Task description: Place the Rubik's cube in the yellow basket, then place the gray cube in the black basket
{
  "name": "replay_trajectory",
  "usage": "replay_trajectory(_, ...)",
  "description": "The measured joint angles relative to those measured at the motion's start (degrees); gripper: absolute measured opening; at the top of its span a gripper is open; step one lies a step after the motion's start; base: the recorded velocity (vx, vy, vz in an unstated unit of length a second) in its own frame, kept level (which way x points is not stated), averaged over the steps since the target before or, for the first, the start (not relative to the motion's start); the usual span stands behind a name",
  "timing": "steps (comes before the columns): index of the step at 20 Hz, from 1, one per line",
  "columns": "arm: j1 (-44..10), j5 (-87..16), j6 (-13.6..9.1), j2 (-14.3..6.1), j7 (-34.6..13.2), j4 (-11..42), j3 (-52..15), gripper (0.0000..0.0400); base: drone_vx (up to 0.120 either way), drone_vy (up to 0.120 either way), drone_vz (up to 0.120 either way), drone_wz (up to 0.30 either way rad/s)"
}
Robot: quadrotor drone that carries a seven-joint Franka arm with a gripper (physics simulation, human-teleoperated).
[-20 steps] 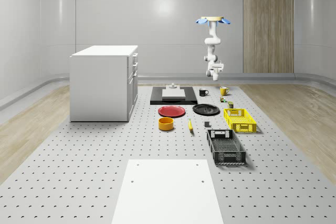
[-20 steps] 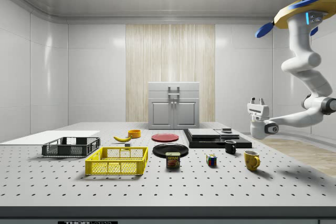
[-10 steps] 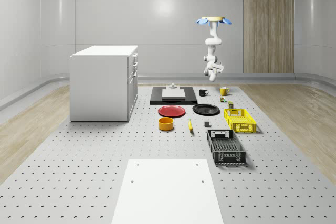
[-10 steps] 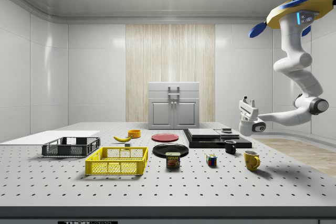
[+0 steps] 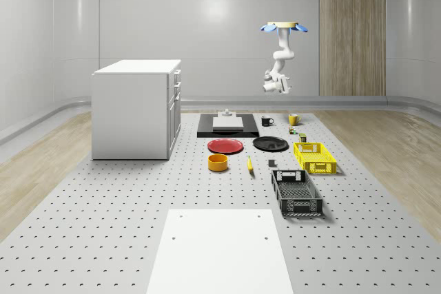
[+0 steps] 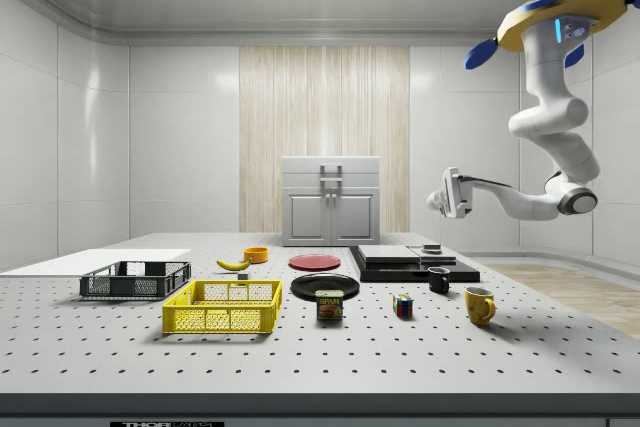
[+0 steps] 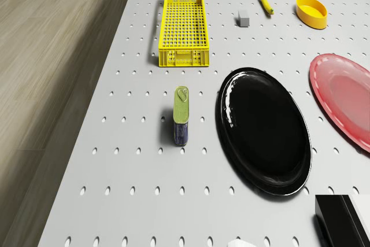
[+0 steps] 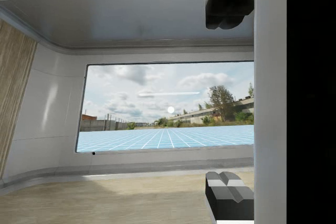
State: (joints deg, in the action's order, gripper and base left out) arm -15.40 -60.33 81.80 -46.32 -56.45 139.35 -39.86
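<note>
My hand (image 6: 447, 193) is raised in the air, pointing sideways above the black tray (image 6: 412, 263), grasping nothing; its fingers (image 8: 227, 182) stand apart. My drone body (image 6: 560, 9) hovers high over the far end of the surface (image 6: 320, 347). The Rubik's cube (image 6: 403, 305) rests on the surface between the can (image 6: 329, 305) and the yellow mug (image 6: 479, 304). The yellow basket (image 6: 225, 306) and black basket (image 6: 135, 279) lie farther toward the side view's left. The gray cube (image 7: 243, 18) sits beside the yellow basket.

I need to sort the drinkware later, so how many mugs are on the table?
2. A black mug stands beside the black slab; a yellow mug stands nearer the side camera, to the Rubik's cube's right in the side view. None seem hidden.
</note>
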Motion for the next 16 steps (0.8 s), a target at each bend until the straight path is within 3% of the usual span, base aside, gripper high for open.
replay_trajectory(3, -7.48, -19.21, -1.35, -2.52, -7.15, 11.08, -9.99, 0.0400, 0.120, 0.000, -0.107, 0.000)
replay_trajectory(7, -19.80, -38.23, -6.26, -5.60, -17.08, 20.83, -19.65, 0.0400, 0.120, 0.000, -0.120, 0.000)
replay_trajectory(12, -32.23, -49.22, -12.04, -8.99, -25.58, 25.24, -26.43, 0.0400, 0.120, 0.000, -0.120, 0.000)
replay_trajectory(16, -37.94, -52.27, -14.32, -11.17, -29.32, 26.22, -29.20, 0.0400, 0.120, 0.000, -0.120, 0.000)
